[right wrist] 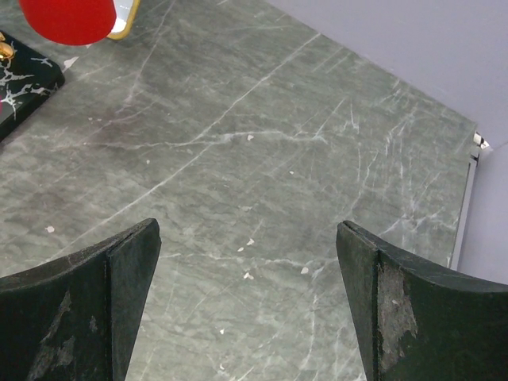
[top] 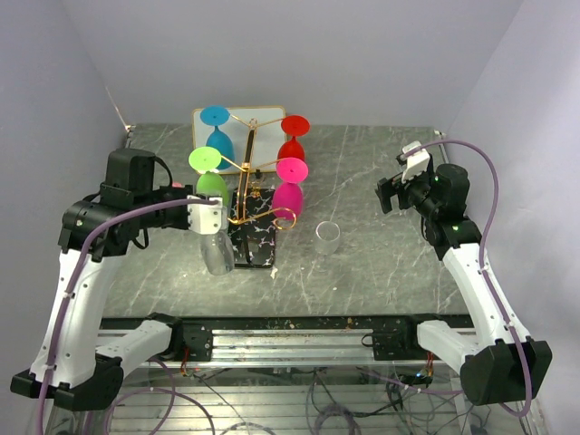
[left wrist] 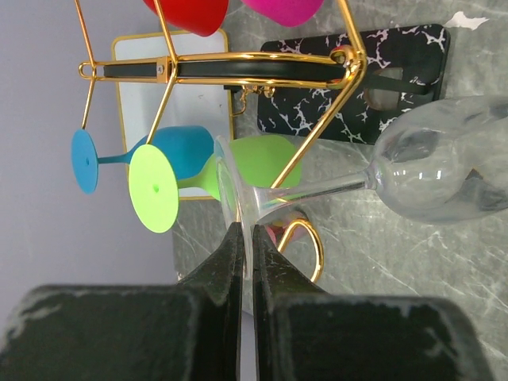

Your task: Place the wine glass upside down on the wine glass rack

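My left gripper [top: 207, 217] is shut on the foot of a clear wine glass [top: 217, 254], which hangs bowl-down just left of the rack's black marble base [top: 256, 243]. In the left wrist view the fingertips [left wrist: 246, 232] pinch the foot's rim, and the stem and bowl [left wrist: 444, 159] reach out to the right beside a gold scroll arm [left wrist: 305, 238]. The gold wine glass rack [top: 246, 168] holds blue [top: 216, 129], red [top: 294, 138], green [top: 208, 174] and pink [top: 289, 188] glasses upside down. My right gripper [top: 396, 192] is open and empty over bare table [right wrist: 248, 238].
A short clear glass [top: 328, 237] stands on the table right of the rack base. A white gold-rimmed tray [top: 263, 116] lies behind the rack. The grey marble table [top: 381, 272] ends at a metal rail along the near edge.
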`<state>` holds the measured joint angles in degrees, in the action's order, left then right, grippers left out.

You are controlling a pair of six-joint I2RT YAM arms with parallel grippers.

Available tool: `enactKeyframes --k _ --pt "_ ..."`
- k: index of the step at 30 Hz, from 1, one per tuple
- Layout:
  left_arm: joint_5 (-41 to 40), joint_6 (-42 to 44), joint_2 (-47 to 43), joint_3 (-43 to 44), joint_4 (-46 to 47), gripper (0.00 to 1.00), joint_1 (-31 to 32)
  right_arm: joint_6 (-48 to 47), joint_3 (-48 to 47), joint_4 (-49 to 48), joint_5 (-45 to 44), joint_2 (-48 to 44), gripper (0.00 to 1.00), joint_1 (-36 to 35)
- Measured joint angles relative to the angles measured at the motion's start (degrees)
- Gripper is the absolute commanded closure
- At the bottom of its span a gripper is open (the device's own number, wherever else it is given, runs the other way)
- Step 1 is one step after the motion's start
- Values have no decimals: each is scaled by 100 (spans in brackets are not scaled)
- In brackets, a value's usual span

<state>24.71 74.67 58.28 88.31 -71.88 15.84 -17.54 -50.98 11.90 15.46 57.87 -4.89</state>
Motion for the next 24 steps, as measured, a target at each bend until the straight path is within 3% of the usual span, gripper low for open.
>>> enactKeyframes --k 24 --pt "-837 175 114 -376 540 93 0 -46 2 26 131 -2 8 39"
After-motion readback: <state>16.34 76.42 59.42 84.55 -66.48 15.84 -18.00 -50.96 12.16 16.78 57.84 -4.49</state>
